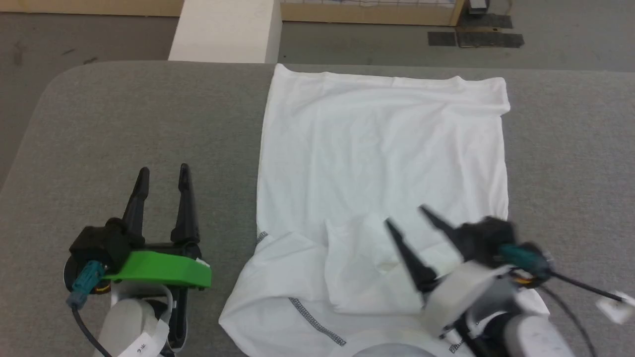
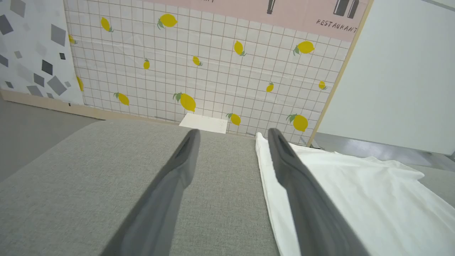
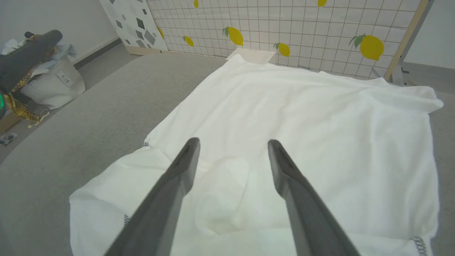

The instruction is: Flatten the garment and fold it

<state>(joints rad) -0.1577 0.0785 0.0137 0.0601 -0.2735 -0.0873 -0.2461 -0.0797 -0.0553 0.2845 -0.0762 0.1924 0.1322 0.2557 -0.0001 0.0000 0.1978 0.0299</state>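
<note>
Left gripper (image 1: 164, 169): fingers well apart, empty, over bare grey worktop (image 1: 124, 114), with the garment's edge just to their right. Right gripper (image 1: 404, 215): fingers equally spread, gripping nothing, poised over the near part of the garment (image 1: 382, 148) beside a folded-in flap. Contact with the cloth not discernible. Garment lies spread out, far hem near the worktop's far edge. Left wrist view takes in a lemon-print wall panel (image 2: 213, 71). Right wrist view takes in a cloth-filled bin (image 3: 53, 85) on the floor.
</note>
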